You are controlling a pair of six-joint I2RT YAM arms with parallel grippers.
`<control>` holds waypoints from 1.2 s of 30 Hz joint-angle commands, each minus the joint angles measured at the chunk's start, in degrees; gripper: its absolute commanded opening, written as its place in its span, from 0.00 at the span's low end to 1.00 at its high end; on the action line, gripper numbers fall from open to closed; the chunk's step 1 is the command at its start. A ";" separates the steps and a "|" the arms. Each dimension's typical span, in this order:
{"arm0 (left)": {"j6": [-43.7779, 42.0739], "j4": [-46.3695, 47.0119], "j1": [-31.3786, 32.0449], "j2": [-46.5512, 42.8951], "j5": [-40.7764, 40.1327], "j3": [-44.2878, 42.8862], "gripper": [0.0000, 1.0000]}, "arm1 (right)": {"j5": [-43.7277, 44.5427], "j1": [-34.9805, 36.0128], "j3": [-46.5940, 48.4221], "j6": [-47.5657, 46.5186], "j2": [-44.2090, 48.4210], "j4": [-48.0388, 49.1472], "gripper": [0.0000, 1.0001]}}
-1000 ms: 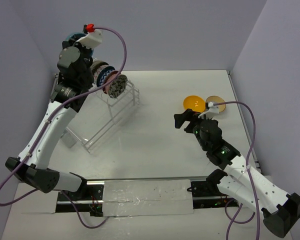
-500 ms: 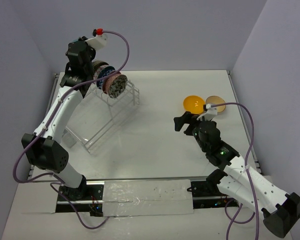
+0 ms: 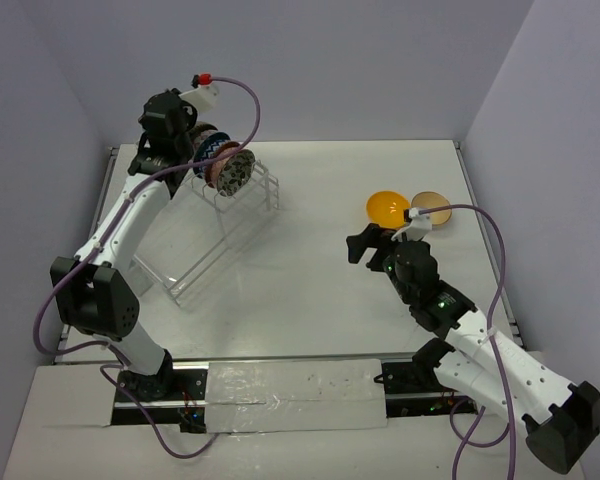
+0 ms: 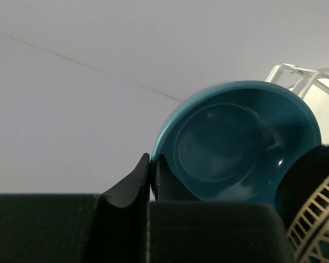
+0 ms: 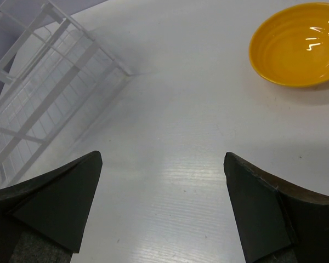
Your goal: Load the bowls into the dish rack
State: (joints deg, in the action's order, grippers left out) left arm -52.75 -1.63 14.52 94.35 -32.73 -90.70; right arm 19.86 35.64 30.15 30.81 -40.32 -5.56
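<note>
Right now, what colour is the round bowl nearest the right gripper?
The round bowl is orange-yellow; best in right wrist view.

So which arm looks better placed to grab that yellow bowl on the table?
The right. The right pincer hangs open, close to the round orange-yellow bowl. The left pincer is shut and far off at the white wire dish rack, beside a round teal bowl.

The left tool (image 4: 152, 164) is partly covering the teal bowl (image 4: 236, 137); the right wrist view's left edge is cutting off the dish rack (image 5: 38, 93).
</note>
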 commanded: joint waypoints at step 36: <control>-3.23 7.51 5.78 -3.99 -3.57 6.84 0.00 | 0.09 0.13 -1.15 0.39 2.08 1.08 1.00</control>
State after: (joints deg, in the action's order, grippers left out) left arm -57.17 4.43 19.70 93.67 -36.45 -85.01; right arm 19.84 35.64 29.54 31.05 -38.54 -5.58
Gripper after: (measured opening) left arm 0.042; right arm 0.999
